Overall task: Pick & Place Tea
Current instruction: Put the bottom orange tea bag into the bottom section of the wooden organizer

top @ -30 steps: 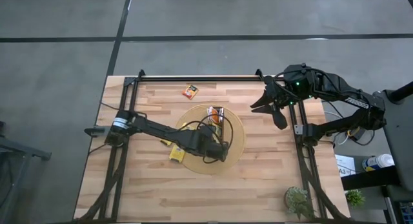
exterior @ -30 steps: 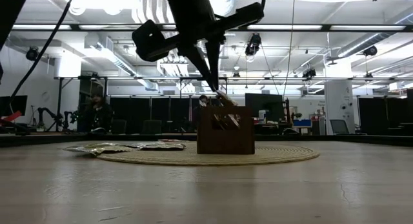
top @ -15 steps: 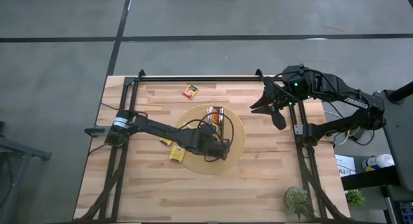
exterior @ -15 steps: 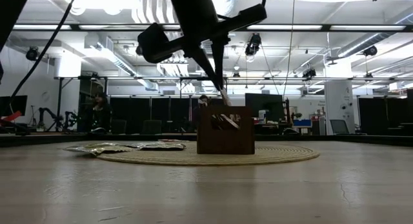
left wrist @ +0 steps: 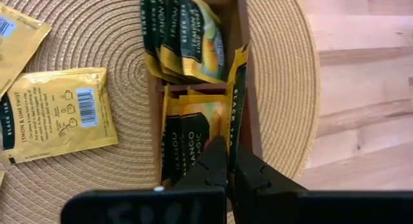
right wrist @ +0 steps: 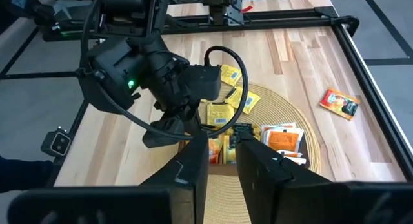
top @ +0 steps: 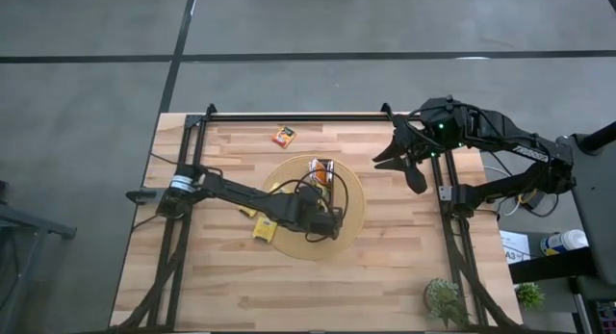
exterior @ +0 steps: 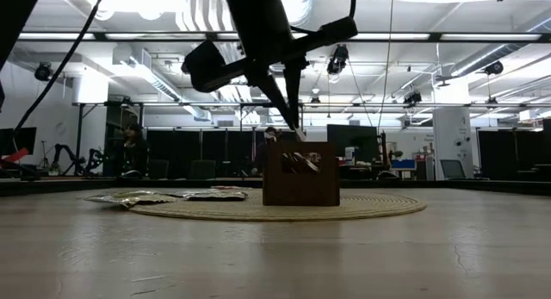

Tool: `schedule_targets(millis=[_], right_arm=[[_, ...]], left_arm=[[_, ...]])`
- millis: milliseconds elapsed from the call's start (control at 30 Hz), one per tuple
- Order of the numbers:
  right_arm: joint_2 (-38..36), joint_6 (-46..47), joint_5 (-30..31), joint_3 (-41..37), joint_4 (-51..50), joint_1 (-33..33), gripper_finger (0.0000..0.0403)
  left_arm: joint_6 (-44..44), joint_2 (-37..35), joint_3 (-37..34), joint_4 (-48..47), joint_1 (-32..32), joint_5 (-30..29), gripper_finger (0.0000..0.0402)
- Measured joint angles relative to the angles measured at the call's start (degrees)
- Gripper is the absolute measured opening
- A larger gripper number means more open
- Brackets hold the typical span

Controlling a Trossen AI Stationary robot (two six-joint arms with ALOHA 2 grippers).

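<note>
- Wood bench [top: 404, 267], pale planks, carries everything.
- Left arm reaches over round woven mat [top: 351, 218]; right arm hangs above bench's far right edge.
- Dark brown tray [left wrist: 244, 69] stands on mat, sachets inside.
- Left gripper [left wrist: 227, 162] over tray, jaws clamped on dark green-yellow sachet [left wrist: 237, 101] held on edge in the tray.
- Right gripper [right wrist: 222, 150] jaws slightly apart, nothing between.
- Yellow sachet [left wrist: 61, 114] flat on mat beside tray.
- Orange sachet [top: 283, 136] alone near bench's far edge.
</note>
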Motion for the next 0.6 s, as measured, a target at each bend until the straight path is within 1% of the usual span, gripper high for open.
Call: schedule_targets(millis=[267,400,500,600], right_arm=[[0.0,-0.74,0.0,0.0,0.0,0.0,0.0066],[0.0,-0.97,0.0,0.0,0.01,0.01,0.0063],[0.0,-1.6,0.0,0.0,0.09,0.0,0.0065],[0.0,-1.73,0.02,0.0,0.15,0.0,0.0065]], left_arm=[[-0.6,0.0,-1.44,3.56,0.03,0.87,0.0],[0.48,0.0,-1.96,3.55,0.14,4.06,0.0002],[1.74,0.0,-2.63,4.73,0.3,5.18,0.0019],[1.81,0.0,-2.65,5.38,0.34,5.39,0.0049]])
